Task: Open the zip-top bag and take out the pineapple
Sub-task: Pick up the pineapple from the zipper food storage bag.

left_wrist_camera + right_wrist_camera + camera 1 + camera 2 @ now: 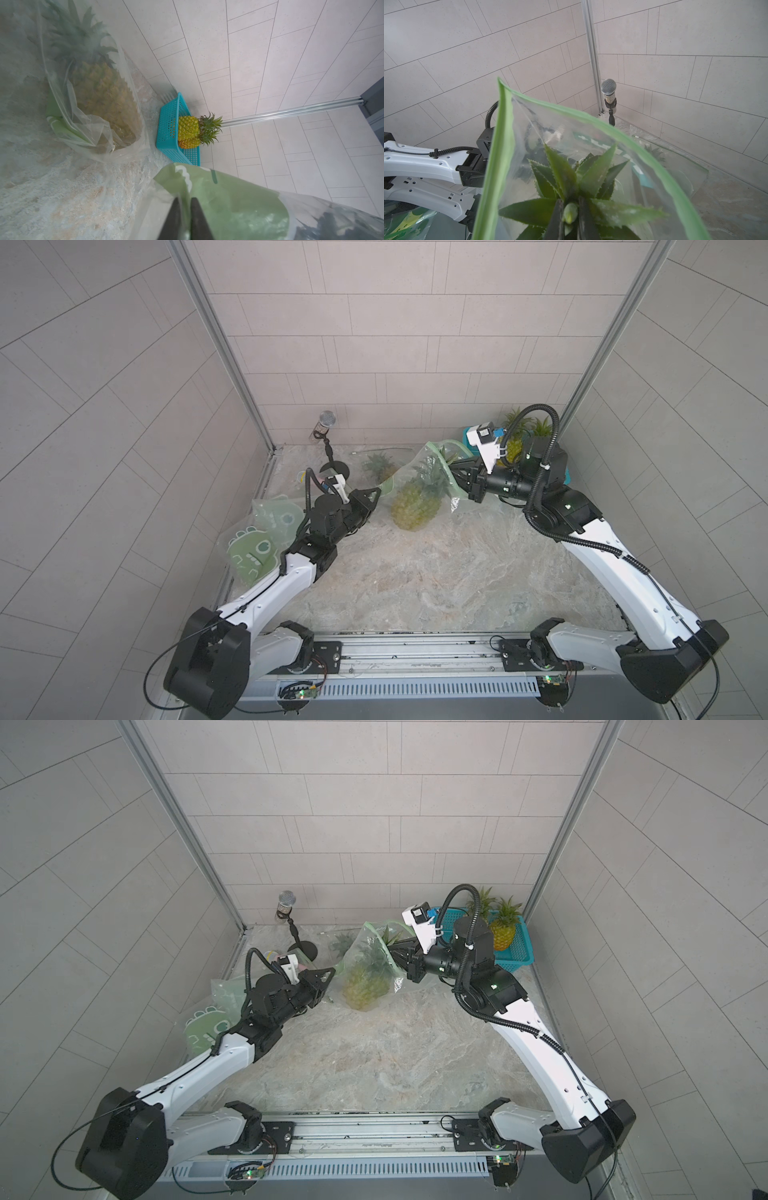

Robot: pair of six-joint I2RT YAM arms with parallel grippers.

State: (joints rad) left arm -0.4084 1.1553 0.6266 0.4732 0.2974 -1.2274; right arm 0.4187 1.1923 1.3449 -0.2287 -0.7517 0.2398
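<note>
Nearest, at the left edge of the marble surface (436, 572), lie flat spare bags (249, 553) printed with green dinosaurs. Just past them the left end effector (185, 199) is pinched narrow on a green-printed fold of the zip-top bag (446, 485). The bag stands mid-surface with its green-rimmed mouth open toward the far right. The pineapple (413, 506) is inside that bag, tilted, with its base toward the near side and its crown up at the mouth. The right end effector (570, 199) reaches in through the mouth, clamped on a pale leaf at the centre of the crown. Farther back, another clear bag (691, 176) lies flat with a second pineapple (379, 466) in it. In the far right corner a teal basket (515, 952) holds two small pineapples (188, 128). A microphone (286, 899) stands in the far left corner.
</note>
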